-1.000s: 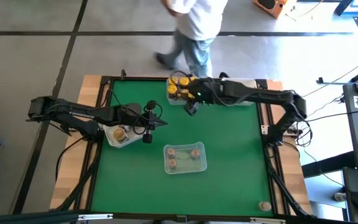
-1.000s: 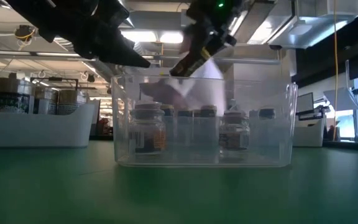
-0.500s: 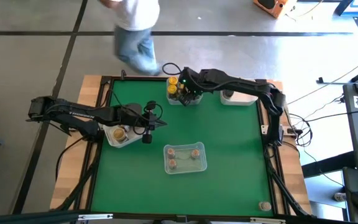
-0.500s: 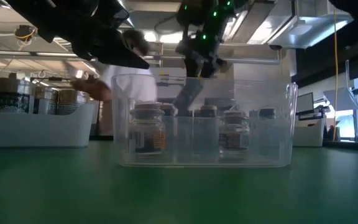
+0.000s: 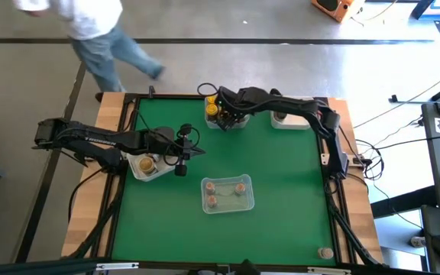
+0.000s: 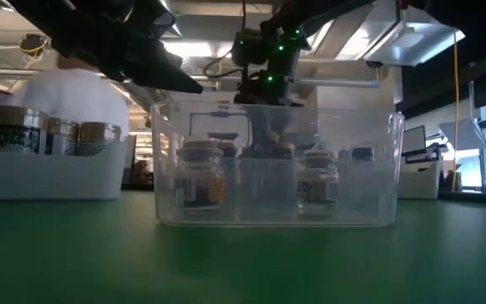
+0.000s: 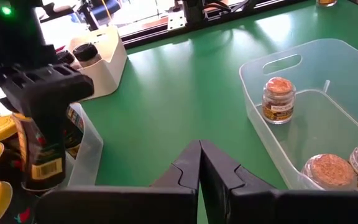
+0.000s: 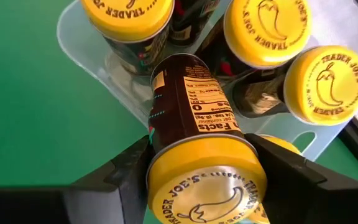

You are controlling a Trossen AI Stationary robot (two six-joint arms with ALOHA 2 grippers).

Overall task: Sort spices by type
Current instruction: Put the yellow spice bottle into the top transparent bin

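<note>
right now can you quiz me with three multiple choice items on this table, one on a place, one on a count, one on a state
1. Where is the right gripper?
A. over the clear tub in the middle of the table
B. at the tub of yellow-lidded jars at the far edge
C. at the near right corner

2. How many jars stand in the clear tub in the middle?
A. three
B. none
C. six

3. What state is the left gripper in?
A. jaws wide open
B. shut on a jar
C. shut and empty

Answers: 1 B, the high view shows the right arm reaching to that tub. 2 A, three tan lids show there from above. 3 C, the left wrist view shows its jaws pressed together with nothing between them.
</note>
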